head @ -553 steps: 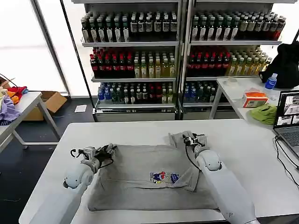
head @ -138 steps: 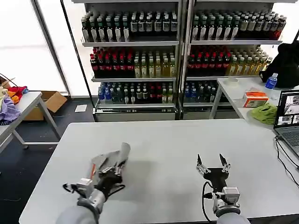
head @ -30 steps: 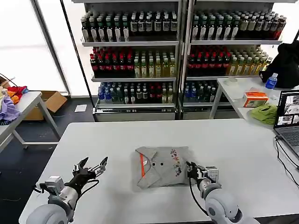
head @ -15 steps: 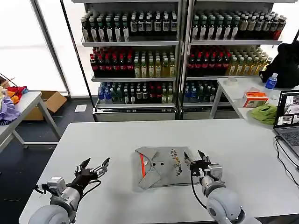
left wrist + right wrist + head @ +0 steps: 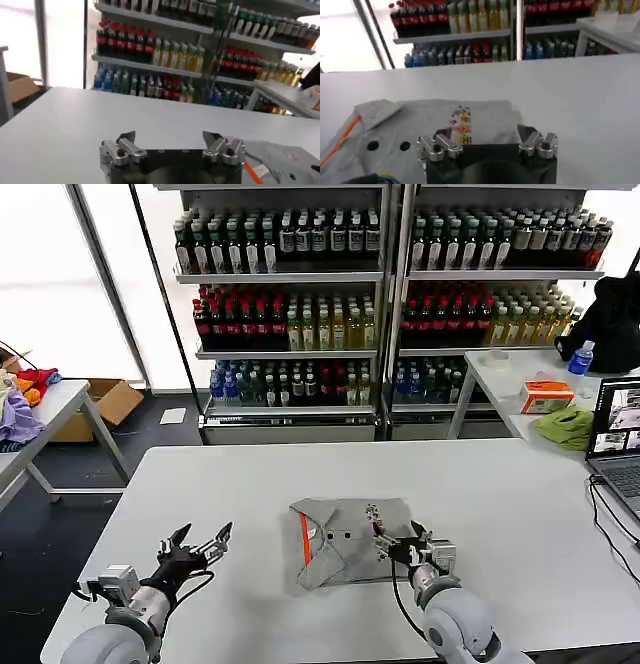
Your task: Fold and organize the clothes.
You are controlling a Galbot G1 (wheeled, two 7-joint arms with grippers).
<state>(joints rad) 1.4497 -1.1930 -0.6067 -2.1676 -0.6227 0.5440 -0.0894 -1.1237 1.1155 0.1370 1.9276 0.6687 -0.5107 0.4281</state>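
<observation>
One of the clothes, a light grey shirt (image 5: 345,542), lies folded into a small packet on the white table (image 5: 300,474), its orange-lined buttoned collar toward my left and the multicoloured print on top. My right gripper (image 5: 397,537) is open, low over the packet's right edge; in the right wrist view the shirt (image 5: 420,125) and its print sit just beyond the right gripper (image 5: 484,134). The left gripper (image 5: 201,541) hangs open over bare table left of the shirt. In the left wrist view the left gripper (image 5: 169,137) holds nothing, and the shirt (image 5: 280,161) shows off to one side.
A laptop (image 5: 618,434) stands at the table's right edge. The side table behind it carries a bright green cloth (image 5: 566,427), an orange box (image 5: 546,396) and a water bottle (image 5: 580,359). Bottle shelves (image 5: 380,304) stand beyond. A lilac cloth (image 5: 15,420) lies on the left table.
My right gripper let go of the folded shirt's right edge, opened, and shifted slightly left over it. The left gripper has stayed open and nearly still.
</observation>
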